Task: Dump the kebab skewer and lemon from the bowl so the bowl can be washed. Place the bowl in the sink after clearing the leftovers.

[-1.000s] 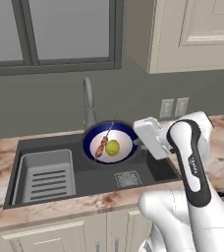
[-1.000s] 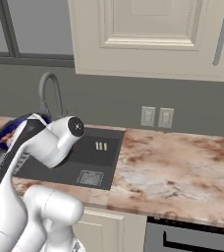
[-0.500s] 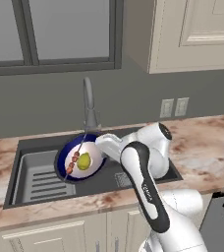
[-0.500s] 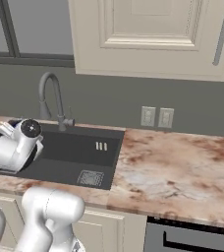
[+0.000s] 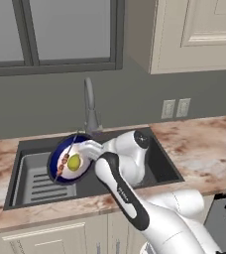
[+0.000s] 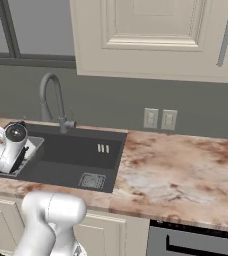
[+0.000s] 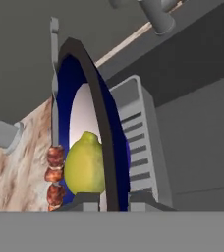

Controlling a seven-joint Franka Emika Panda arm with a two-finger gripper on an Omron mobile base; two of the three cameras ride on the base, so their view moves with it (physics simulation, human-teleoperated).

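Two fingers [image 7: 86, 201] clamp the tilted bowl's [image 5: 55, 163] rim over the sink [image 5: 157, 163].

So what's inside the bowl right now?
The bowl holds the lemon and the kebab skewer; the white inside around them is visible.

Bench [image 6: 176, 165]: you see brown-veined marble.
Outlets [image 6: 159, 119]: two on your grey wall.
Rack [image 5: 35, 178]: pale grey, slatted.
Window [image 5: 50, 34]: above your faucet [image 6: 53, 100].

Marbled brown countertop [image 6: 186, 165], dark sink [image 6: 71, 162] set into it, grey slatted rack [image 5: 35, 181] inside, faucet [image 6: 53, 102] behind
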